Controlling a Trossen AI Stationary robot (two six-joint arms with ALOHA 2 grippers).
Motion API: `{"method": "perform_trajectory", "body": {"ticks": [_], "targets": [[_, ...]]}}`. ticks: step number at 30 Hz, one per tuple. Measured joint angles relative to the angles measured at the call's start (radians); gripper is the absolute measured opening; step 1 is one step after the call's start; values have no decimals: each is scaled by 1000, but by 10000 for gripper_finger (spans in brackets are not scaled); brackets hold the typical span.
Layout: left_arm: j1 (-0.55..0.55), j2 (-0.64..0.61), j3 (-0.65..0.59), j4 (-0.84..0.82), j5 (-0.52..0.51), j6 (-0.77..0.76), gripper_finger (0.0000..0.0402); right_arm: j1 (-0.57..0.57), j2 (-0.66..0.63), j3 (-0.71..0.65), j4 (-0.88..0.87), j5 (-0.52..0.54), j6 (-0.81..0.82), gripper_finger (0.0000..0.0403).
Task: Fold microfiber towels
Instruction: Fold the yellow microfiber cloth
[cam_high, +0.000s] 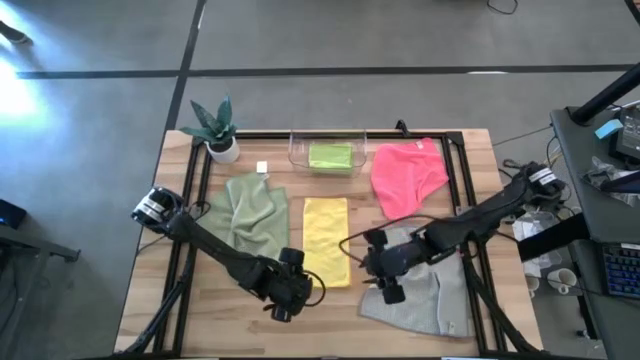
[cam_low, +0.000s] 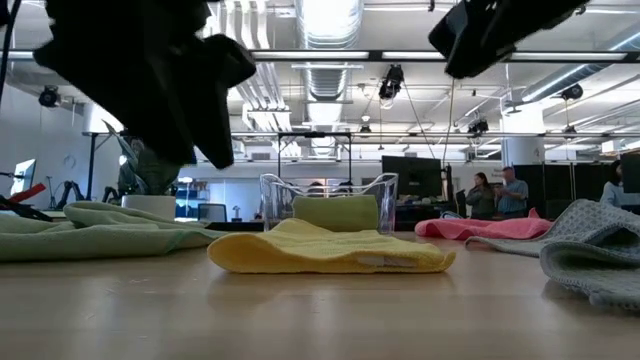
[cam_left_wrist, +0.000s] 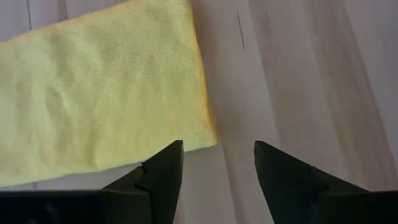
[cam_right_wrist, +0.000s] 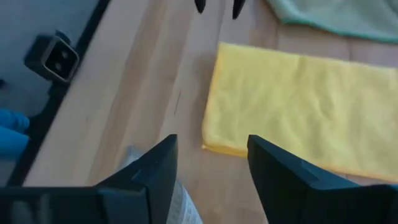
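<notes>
The yellow towel (cam_high: 325, 240) lies folded into a narrow strip at the table's middle. The sage green towel (cam_high: 250, 212) lies crumpled to its left. The hot pink towel (cam_high: 408, 175) lies at the far right. The light grey towel (cam_high: 425, 295) lies rumpled at the near right. The lime green towel (cam_high: 330, 157) sits folded in the clear bin (cam_high: 296, 150). My left gripper (cam_left_wrist: 217, 155) is open and empty above the bare wood, just off the yellow towel's near end (cam_left_wrist: 186, 124). My right gripper (cam_right_wrist: 211, 149) is open and empty above the grey towel's left edge, facing the yellow towel (cam_right_wrist: 298, 118).
A potted plant (cam_high: 218, 130) stands at the far left corner. A small white tag (cam_high: 262, 168) lies near the sage towel. A black frame (cam_high: 470, 190) runs along the table's edges. Bare wood shows along the near edge between the arms (cam_high: 330, 320).
</notes>
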Motion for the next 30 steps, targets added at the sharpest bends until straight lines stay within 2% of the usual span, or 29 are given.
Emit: {"method": "perform_trajectory", "body": {"ticks": [4,9,19,24,30], "targets": [[0,40,-12,13,-2,0,182,-2,75,32,-1,0,22,196],[0,71,-26,17,-70,1,182,-1,150,74,0,-4,21,194],[-1,78,-71,47,-95,23,182,-2,214,79,7,-3,11,188],[-1,78,-84,148,-96,149,182,-5,248,75,26,23,-24,182],[0,78,-128,250,-97,191,182,-4,324,75,57,24,-29,180]]}}
